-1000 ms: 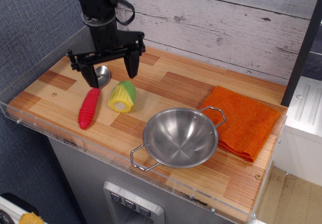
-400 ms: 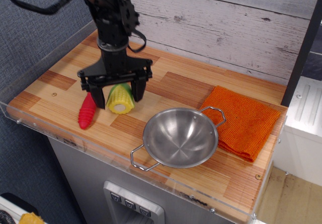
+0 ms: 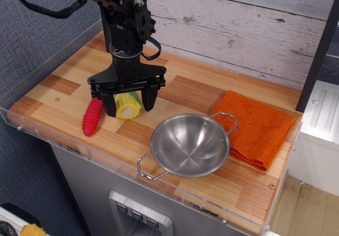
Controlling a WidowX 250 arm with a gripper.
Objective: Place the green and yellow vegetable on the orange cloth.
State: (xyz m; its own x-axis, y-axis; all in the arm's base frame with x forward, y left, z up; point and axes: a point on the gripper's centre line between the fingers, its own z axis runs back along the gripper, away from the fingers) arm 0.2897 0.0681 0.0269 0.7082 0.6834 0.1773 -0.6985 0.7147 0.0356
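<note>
The green and yellow vegetable (image 3: 127, 106) is a small toy corn cob with a pale cut end. It lies on the wooden counter at the left. My black gripper (image 3: 130, 105) is lowered over it, open, with one finger on each side of the cob. The fingers stand apart from it as far as I can tell. The orange cloth (image 3: 256, 127) lies flat at the right side of the counter, apart from the gripper, with the steel bowl between them.
A red-handled spoon (image 3: 92, 116) lies just left of the corn, its bowl end hidden behind the arm. A steel bowl (image 3: 190, 145) with wire handles stands near the front edge and overlaps the cloth's left corner. A plank wall runs behind.
The gripper has moved forward and down from above the spoon's bowl end to straddle the corn. The corn has turned slightly; the spoon, bowl and cloth have not moved.
</note>
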